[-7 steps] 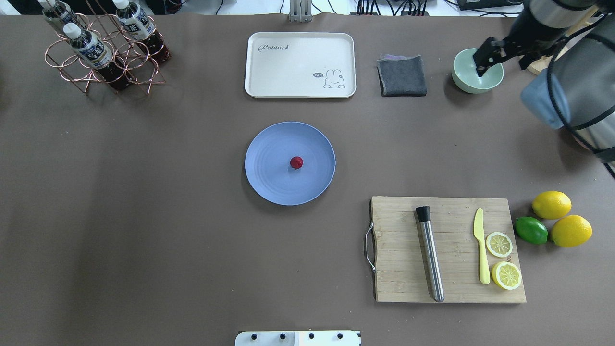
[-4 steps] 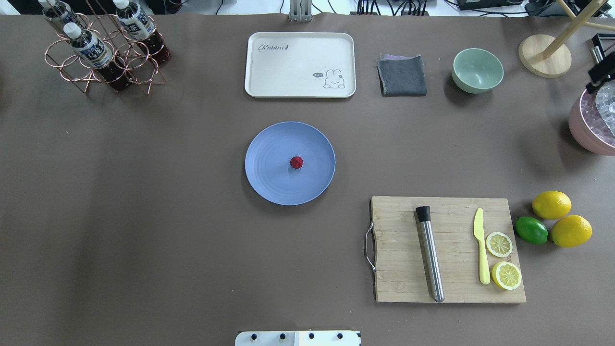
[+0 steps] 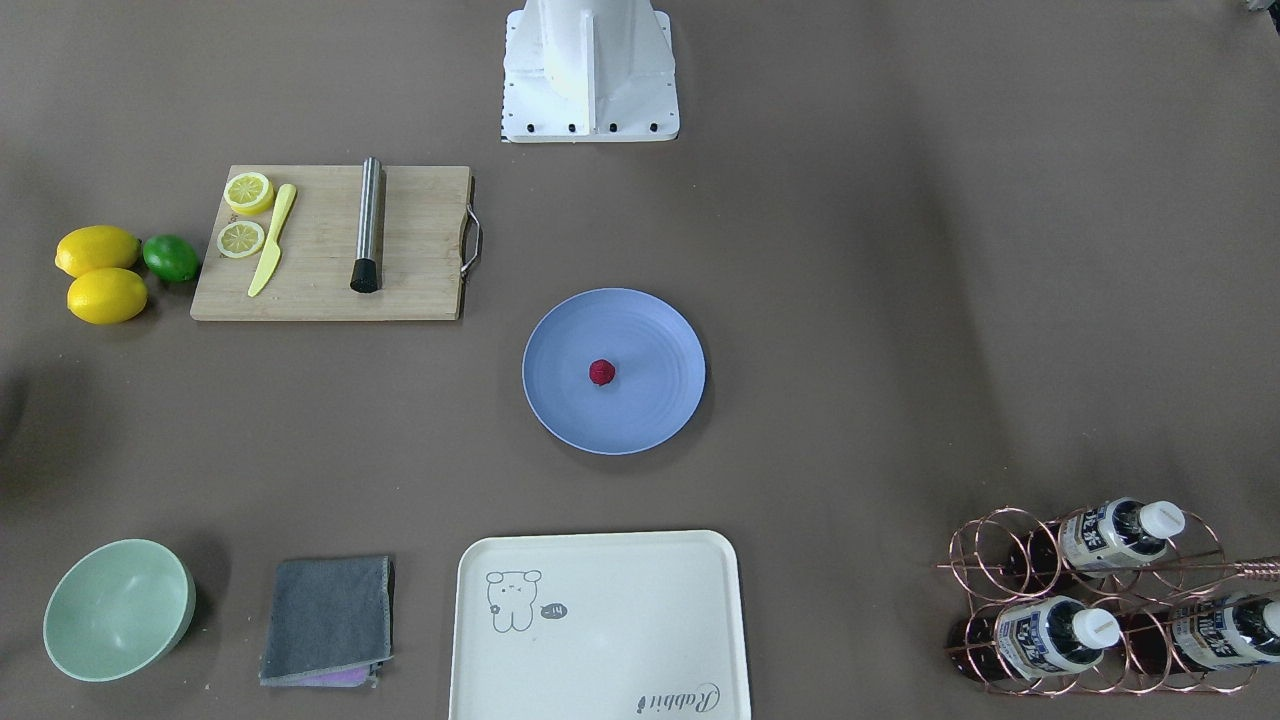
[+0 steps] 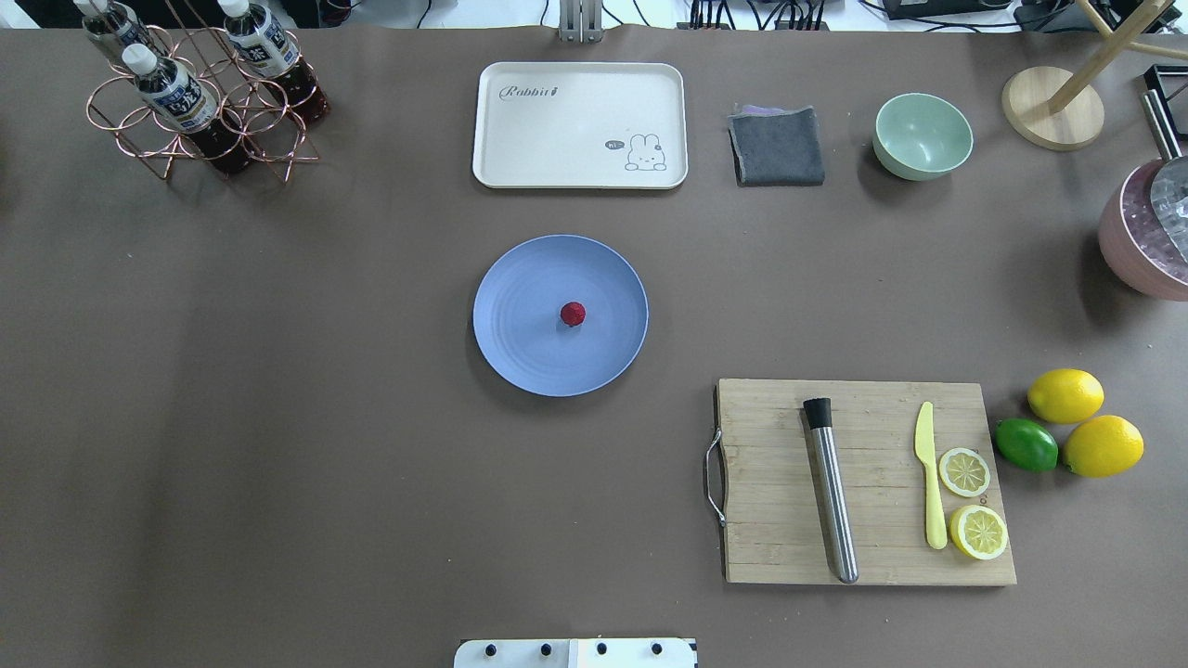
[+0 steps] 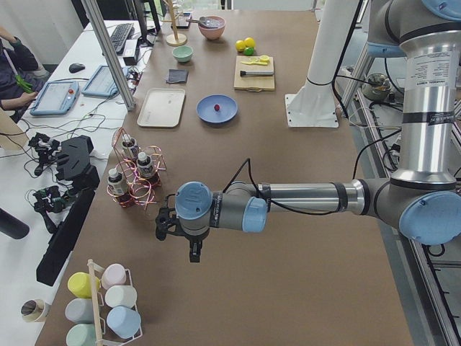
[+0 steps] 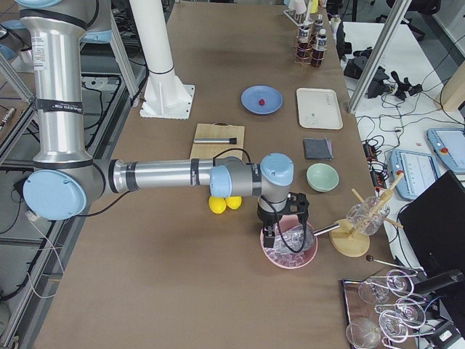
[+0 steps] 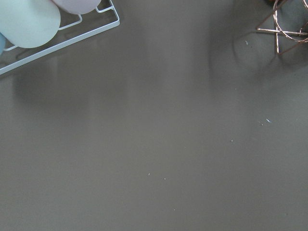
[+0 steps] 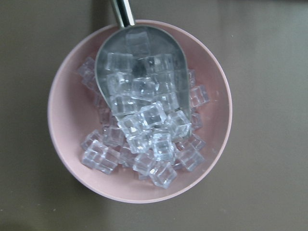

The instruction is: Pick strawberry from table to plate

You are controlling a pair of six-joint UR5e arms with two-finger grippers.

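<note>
We see even, diffuse room light on the table; soft shadows sit beside the plate; ice cubes glint sharply.

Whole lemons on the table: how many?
2. One lemon and the other lemon sit beside the lime, off the cutting board. None looks hidden.

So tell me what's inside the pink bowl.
Inside the pink bowl lie ice cubes and a metal scoop, itself loaded with cubes, its handle running out over the rim. The ice covers the bowl's bottom, so anything beneath cannot be seen.
</note>
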